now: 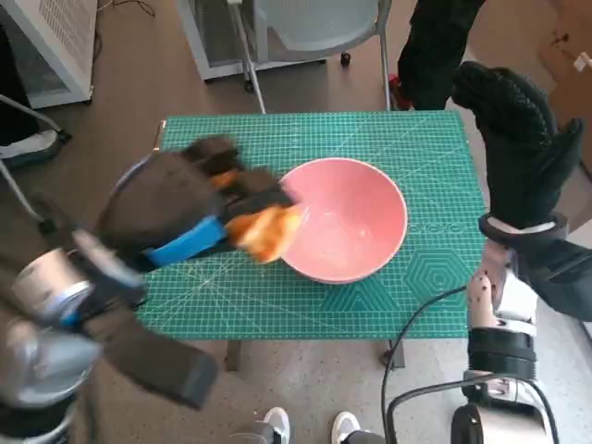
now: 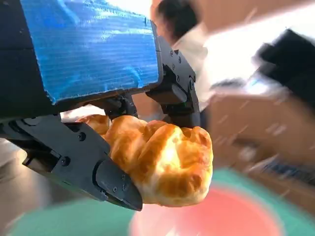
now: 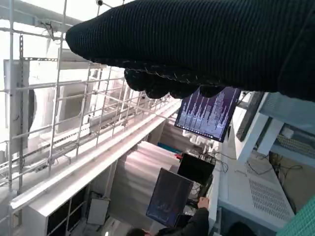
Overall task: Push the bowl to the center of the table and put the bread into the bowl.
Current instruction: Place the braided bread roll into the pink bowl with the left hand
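Gripping the bread point(image 2: 157, 162) in your left hand point(image 1: 199, 208), you hold it at the pink bowl point(image 1: 356, 222) rim, mid-table. It looks light, soft and crushable, so keep pressure gentle on its sides. Your right hand point(image 1: 518, 148) hangs raised, holding nothing.

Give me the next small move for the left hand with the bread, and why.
Probably carry the bread a little further over the bowl, then lower it and let go. The left hand holds the bread between its fingers, at the bowl's near rim rather than over its middle. The bowl sits about mid-table, and the right hand is raised off to the side.
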